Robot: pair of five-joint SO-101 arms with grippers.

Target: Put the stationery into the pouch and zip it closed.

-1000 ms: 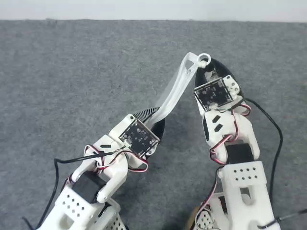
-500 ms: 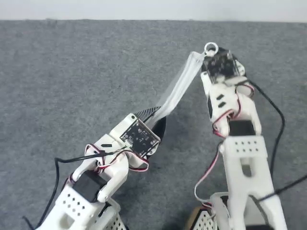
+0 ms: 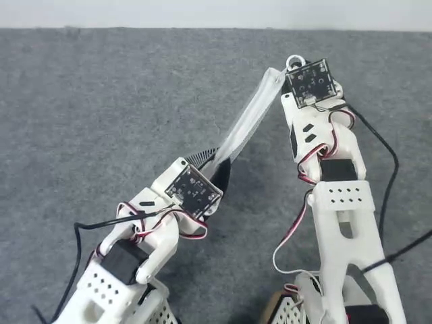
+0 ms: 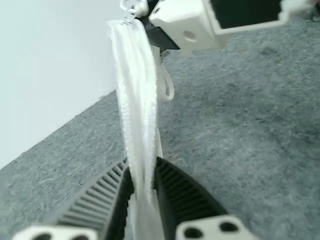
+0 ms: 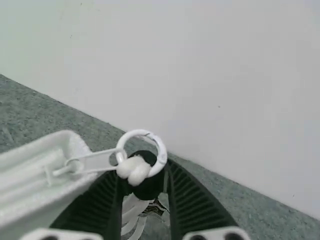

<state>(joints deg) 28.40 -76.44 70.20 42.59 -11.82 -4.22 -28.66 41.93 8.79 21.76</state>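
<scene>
The pouch point(image 3: 246, 125) hangs taut above the desk point(image 3: 101, 101); left gripper point(image 4: 142, 177) jaws clamp its near end as an anchor; right gripper point(image 5: 142, 181) jaws pinch the zip pull point(image 5: 92, 156) at its far end, apparently fully zipped.

It looks to me like a robotics test bench — grey felt-like mat point(image 3: 101, 101) over the whole tabletop, a bare white wall point(image 3: 202, 13) along its far edge, and my left arm point(image 3: 135, 253) and right arm point(image 3: 341, 216) in white plastic with exposed boards and loose wiring.
</scene>
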